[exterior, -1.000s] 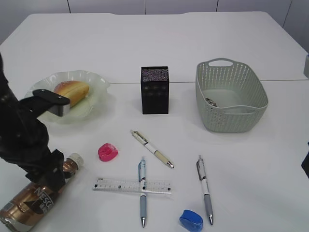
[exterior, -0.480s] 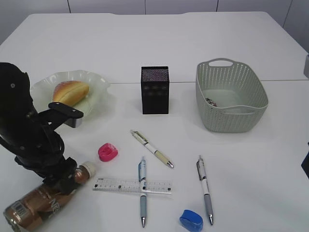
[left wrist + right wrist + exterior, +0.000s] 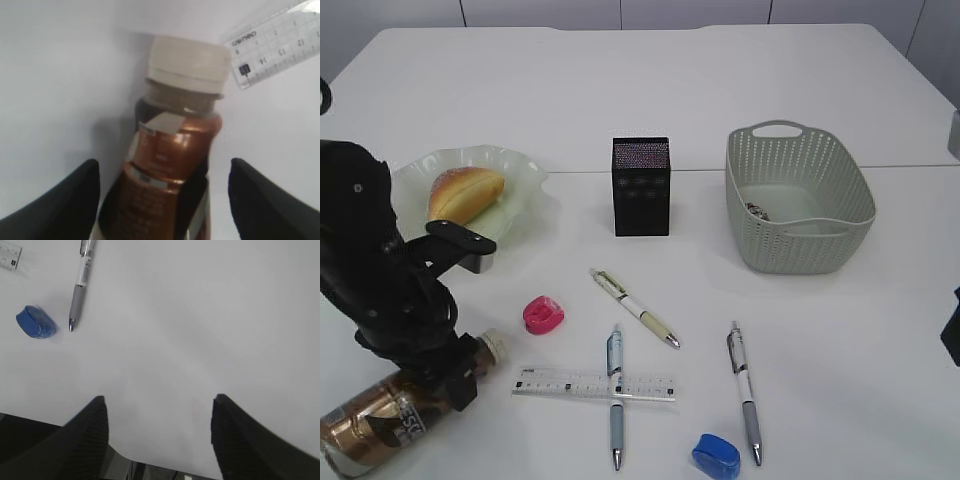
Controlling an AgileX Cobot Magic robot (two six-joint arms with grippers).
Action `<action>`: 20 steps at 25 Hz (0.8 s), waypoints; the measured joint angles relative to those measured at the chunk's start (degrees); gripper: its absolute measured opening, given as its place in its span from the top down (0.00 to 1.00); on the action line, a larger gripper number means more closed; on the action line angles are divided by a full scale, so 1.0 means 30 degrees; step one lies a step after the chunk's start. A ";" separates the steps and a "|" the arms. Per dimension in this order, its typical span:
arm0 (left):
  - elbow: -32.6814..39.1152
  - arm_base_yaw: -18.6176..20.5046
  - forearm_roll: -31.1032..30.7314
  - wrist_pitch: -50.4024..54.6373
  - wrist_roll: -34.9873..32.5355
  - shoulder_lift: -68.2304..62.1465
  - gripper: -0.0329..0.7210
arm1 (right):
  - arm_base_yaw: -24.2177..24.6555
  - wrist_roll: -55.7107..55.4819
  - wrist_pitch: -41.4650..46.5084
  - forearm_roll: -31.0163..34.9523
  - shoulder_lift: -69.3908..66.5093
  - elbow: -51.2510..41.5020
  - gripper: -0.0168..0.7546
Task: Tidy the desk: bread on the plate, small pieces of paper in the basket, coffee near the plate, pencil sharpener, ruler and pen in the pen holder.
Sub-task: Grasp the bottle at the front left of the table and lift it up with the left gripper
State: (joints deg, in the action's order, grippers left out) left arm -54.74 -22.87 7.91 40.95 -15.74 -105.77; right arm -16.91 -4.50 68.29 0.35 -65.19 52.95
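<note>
Blocking much of the lower left of the exterior view, the left arm hides the neck and shoulder of the coffee (image 3: 375, 425), which lies on its side on the bench (image 3: 840, 330) with its base cut off by the frame edge. The left pincer (image 3: 162, 200) itself can be made out from outside; the wrist view shows its two dark fingers (image 3: 60, 200) spread wide on either side of the bottle with bench showing between them and it, so it holds nothing. Only the fingertips are in frame there, and the label is too blurred to read. One end of the ruler (image 3: 593, 385) sits just beside the off-white cap.

Almost nothing of the right arm shows outside, only a dark sliver at the right edge. Its wrist view shows the right pincer (image 3: 159, 432) wide and empty above bare bench, with a blue sharpener (image 3: 35, 322) and a grey pen (image 3: 80, 285) well ahead.

Something small and dark lies in the basket (image 3: 798, 200); what it is cannot be told. The bread (image 3: 466, 190) rests on the plate (image 3: 515, 175), and the pen holder (image 3: 640, 187) stands upright between plate and basket. A pink sharpener (image 3: 543, 315) lies near the cap. White panels close the room behind the bench.
</note>
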 joint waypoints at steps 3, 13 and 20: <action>0.0000 0.0000 0.0000 0.0041 0.0032 -0.0066 0.20 | 0.0000 0.0000 -0.0013 0.0000 0.0000 0.0000 0.36; 0.0000 0.0000 -0.0622 0.0719 0.0040 -0.0066 0.47 | 0.0000 0.0000 -0.0203 0.0000 0.0000 0.0000 0.36; -0.0029 0.0000 -0.0700 0.0887 0.0073 -0.0066 0.50 | 0.0000 0.0000 -0.0203 0.0000 0.0000 0.0000 0.36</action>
State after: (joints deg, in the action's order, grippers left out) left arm -54.83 -22.87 5.81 43.60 -15.52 -105.97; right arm -16.91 -4.50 67.68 0.35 -65.19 52.95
